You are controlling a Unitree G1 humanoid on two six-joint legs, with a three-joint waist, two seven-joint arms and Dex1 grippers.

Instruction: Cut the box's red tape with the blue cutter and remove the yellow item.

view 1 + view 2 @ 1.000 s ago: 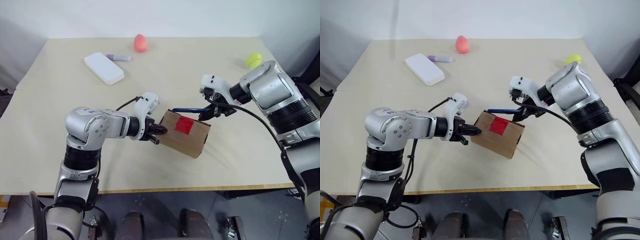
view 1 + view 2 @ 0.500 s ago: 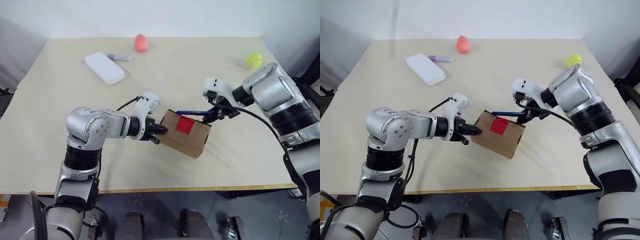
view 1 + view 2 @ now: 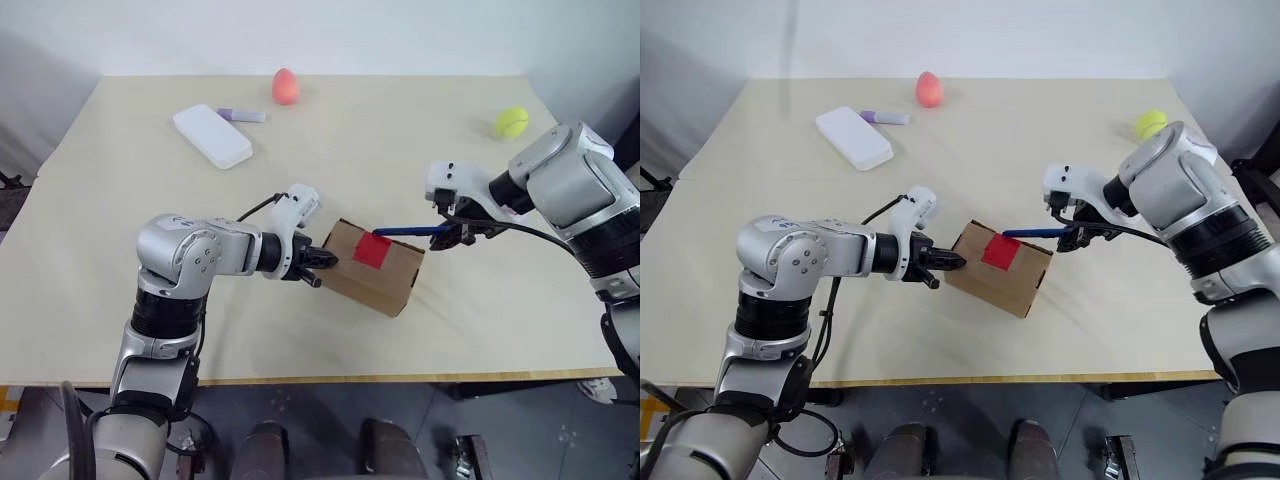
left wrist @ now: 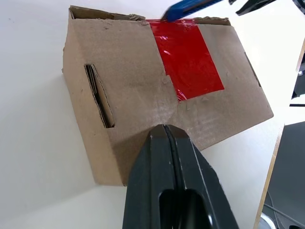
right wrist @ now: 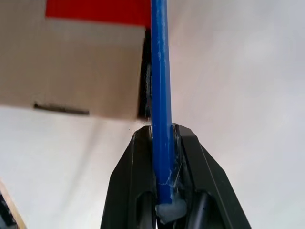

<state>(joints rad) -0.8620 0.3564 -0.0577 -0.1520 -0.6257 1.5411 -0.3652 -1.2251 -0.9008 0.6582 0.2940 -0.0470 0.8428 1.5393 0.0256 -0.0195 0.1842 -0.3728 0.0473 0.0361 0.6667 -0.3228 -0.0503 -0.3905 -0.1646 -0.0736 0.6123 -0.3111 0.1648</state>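
Note:
The brown cardboard box [image 3: 385, 280] lies tilted on the table, with the red tape [image 3: 372, 249] across its top. My left gripper [image 3: 318, 258] is shut, and its fingertips [image 4: 164, 131] press against the box's left side. My right gripper [image 3: 452, 232] is shut on the blue cutter [image 3: 410, 231], to the right of the box. The cutter points left, and its tip sits at the far edge of the red tape [image 4: 187, 57]. In the right wrist view, the blue cutter [image 5: 161, 95] runs between the fingers toward the box [image 5: 86, 62]. The yellow item is in view.
A white case [image 3: 211, 136], a purple marker [image 3: 242, 115] and a pinkish egg-shaped object [image 3: 286, 86] lie at the far left of the table. A tennis ball [image 3: 511, 122] sits at the far right. The table's front edge [image 3: 400, 377] is near the box.
My right gripper has drawn the cutter to the right, so its tip has slid from the box's far left corner to the tape's far edge. The left gripper and box kept still.

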